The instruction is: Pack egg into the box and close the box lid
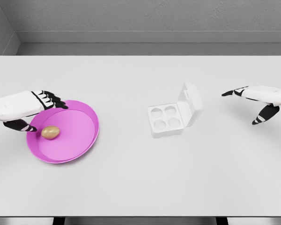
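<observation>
Leftward, the egg [50, 132] is laid in the pink plate [79, 140], long axis horizontal; left hand [35, 110] open, empty; box [174, 115] lid raised.

White table [140, 187], grey walls [131, 16], apparently even light

An egg [50, 132] is lying in a plate [82, 140] sitting on the left part of the table [140, 183]. A box [166, 119] is resting right of centre, its lid [191, 103] standing open at its right. The left robot hand [35, 112] is hovering at the plate's left rim, the right robot hand [255, 103] well right of the box.
</observation>
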`<action>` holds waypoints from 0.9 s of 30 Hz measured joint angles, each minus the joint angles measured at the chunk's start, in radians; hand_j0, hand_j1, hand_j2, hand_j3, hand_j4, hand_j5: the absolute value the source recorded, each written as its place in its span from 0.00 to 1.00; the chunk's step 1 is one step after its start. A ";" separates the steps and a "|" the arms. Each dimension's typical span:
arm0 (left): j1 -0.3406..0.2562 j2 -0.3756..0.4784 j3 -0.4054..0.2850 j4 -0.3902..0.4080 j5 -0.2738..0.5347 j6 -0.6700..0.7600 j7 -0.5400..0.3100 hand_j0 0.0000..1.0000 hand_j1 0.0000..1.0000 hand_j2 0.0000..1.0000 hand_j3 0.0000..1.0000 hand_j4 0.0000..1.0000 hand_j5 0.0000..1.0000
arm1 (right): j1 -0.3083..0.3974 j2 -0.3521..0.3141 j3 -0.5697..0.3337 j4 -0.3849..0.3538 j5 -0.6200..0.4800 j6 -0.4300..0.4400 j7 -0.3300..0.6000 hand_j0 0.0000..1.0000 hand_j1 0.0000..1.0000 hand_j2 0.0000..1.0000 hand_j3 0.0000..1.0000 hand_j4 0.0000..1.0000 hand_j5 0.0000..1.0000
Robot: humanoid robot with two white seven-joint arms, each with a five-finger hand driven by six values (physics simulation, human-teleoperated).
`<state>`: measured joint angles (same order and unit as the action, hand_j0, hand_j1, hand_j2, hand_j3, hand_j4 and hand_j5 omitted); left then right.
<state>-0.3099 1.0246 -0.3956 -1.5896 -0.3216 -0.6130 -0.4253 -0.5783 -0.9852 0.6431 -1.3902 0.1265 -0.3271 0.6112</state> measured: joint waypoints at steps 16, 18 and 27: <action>0.063 0.005 0.003 -0.011 -0.003 0.000 0.006 0.86 0.86 0.86 0.86 0.86 0.86 | -0.011 0.011 0.017 0.026 0.006 -0.047 0.000 1.00 1.00 1.00 1.00 1.00 1.00; 0.066 0.007 0.004 -0.010 -0.003 0.000 0.007 0.86 0.86 0.86 0.86 0.86 0.86 | -0.017 0.023 0.019 0.028 0.007 -0.047 0.000 1.00 1.00 1.00 1.00 1.00 1.00; 0.078 0.007 0.004 -0.007 -0.011 0.000 0.008 0.84 0.84 0.84 0.84 0.84 0.84 | -0.026 0.048 0.026 0.032 0.025 -0.049 0.000 1.00 1.00 1.00 1.00 1.00 1.00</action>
<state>-0.2316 1.0311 -0.3918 -1.5969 -0.3325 -0.6129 -0.4177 -0.6044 -0.9374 0.6694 -1.3584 0.1515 -0.3757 0.6112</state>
